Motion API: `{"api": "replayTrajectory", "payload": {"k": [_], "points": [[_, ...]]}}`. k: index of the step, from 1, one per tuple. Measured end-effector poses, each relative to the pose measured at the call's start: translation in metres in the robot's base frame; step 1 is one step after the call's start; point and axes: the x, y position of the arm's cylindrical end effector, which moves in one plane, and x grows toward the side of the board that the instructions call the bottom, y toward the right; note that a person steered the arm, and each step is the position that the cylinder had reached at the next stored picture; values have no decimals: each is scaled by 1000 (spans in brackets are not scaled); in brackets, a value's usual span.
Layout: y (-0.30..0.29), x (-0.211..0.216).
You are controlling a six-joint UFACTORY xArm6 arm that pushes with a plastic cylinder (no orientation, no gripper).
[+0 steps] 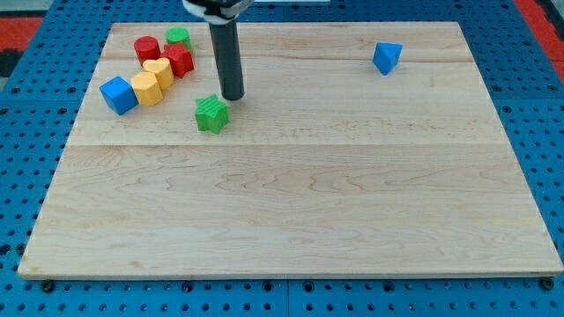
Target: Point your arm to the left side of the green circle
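The green circle (179, 37) is a small green cylinder near the board's top left, behind a red star block (180, 60). My tip (233, 97) rests on the board below and to the right of the green circle, well apart from it. The tip is just above and right of a green star block (211, 114). The dark rod rises from the tip to the view's top.
A red cylinder (146, 47), a yellow heart (159, 70), a yellow hexagon block (146, 89) and a blue cube (118, 94) cluster at the left. A blue triangular block (386, 57) sits at the top right. The wooden board (291, 220) lies on a blue pegboard.
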Motion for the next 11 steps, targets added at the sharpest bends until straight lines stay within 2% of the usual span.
{"api": "replayTrajectory", "payload": {"k": [1,2,3,4,6,7,10,11], "points": [[-9,-59],[-15,-98],[6,-123],[-3,-139],[-101,-140],[-123,-140],[-123,-119],[-96,-101]]}}
